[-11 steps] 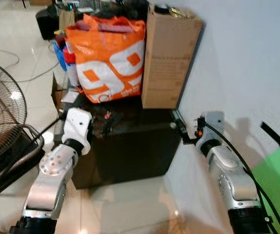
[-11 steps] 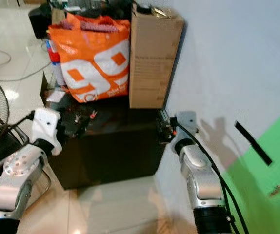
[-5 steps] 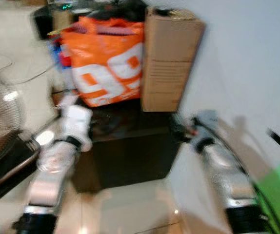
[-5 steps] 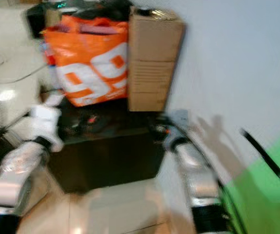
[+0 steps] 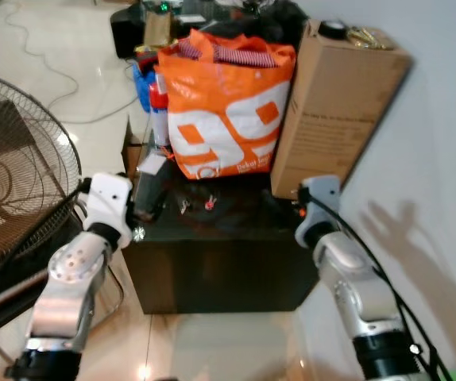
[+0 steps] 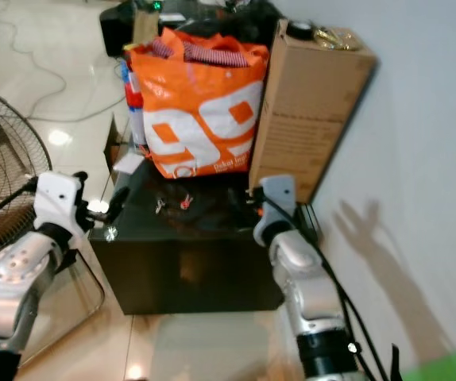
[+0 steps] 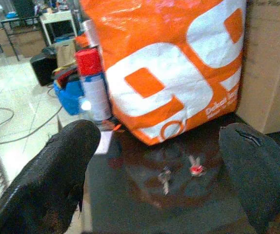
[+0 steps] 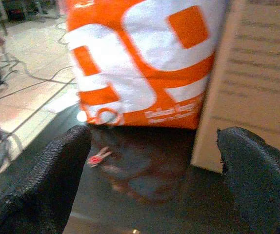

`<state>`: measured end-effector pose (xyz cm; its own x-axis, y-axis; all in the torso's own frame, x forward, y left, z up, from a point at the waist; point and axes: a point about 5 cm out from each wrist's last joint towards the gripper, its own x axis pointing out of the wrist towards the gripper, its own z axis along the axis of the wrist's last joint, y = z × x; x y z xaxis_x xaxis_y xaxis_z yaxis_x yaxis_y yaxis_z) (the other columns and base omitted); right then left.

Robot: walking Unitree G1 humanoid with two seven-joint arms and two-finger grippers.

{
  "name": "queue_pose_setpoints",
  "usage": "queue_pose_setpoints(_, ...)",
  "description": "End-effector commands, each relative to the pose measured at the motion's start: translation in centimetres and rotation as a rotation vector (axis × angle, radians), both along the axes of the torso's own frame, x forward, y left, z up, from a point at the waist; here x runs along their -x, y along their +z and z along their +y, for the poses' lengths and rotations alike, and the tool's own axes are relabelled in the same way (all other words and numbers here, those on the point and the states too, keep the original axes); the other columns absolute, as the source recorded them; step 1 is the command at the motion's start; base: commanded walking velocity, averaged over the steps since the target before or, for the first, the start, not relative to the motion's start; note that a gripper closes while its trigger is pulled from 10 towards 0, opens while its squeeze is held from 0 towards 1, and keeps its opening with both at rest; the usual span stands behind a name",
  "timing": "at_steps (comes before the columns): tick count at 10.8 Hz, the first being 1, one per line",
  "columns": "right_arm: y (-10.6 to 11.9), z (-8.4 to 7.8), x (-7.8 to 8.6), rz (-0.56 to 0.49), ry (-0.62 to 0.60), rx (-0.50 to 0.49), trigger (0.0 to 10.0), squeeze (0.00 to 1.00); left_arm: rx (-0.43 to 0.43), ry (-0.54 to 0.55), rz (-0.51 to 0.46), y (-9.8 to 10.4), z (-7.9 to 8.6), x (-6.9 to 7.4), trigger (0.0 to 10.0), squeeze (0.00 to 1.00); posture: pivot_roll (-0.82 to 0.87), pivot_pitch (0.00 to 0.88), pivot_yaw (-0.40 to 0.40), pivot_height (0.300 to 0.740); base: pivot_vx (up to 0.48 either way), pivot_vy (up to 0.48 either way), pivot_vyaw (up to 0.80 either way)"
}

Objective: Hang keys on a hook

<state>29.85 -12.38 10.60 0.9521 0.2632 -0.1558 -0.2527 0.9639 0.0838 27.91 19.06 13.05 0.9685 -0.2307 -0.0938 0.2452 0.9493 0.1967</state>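
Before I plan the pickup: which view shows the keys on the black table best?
The left wrist view: the keys lie centred between open fingers, before the orange bag. The right wrist view catches one red tag; the eye views show them small.

**Both arms raised toward the black cabinet, fingers spread**

The left silver arm reaches up and forward, its white wrist at the left corner of the low black cabinet (image 5: 212, 262). The left gripper (image 7: 159, 161) has its two black fingers wide apart over the cabinet top. The right silver arm rises at the cabinet's right corner; the right gripper (image 8: 154, 165) is likewise spread wide above the top.
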Motion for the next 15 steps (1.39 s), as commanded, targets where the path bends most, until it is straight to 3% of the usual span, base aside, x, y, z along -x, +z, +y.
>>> queue_pose_setpoints(1, -0.12, -1.25, 0.07, 0.008, -0.033, 0.005, 10.0, 1.0, 0.004, -0.035, -0.019, 0.42, -1.09, -0.06, 10.0, 0.0, 0.04, 0.0, -0.061, 0.74, 0.368, 0.0, 0.0)
queue_pose_setpoints(5, 0.11, -1.31, -0.12, 0.005, -0.034, 0.003, 10.0, 1.0, 0.005, -0.033, -0.022, 0.41, -1.08, 0.05, 10.0, 0.0, 0.04, 0.0, -0.078, 0.74, 0.367, 0.0, 0.0)
queue_pose_setpoints(7, -0.09, -0.82, -0.16, 0.002, 0.027, 0.024, 10.0, 1.0, 0.011, -0.004, -0.019, 0.13, -0.66, 0.18, 10.0, 0.0, 0.04, 0.0, -0.078, 0.74, 0.366, 0.0, 0.0)
queue_pose_setpoints(10, 0.27, -0.82, -0.41, -0.01, 0.048, 0.032, 10.0, 1.0, 0.007, -0.017, -0.03, 0.45, -0.94, 0.17, 10.0, 0.0, 0.06, 0.0, -0.095, 0.74, 0.366, 0.0, 0.8)
queue_pose_setpoints(15, -0.52, -1.5, -0.31, 0.027, 0.043, 0.082, 10.0, 1.0, 0.004, -0.025, -0.023, 0.04, -1.05, 0.36, 10.0, 0.0, 0.06, 0.0, -0.098, 0.74, 0.364, 0.0, 0.0)
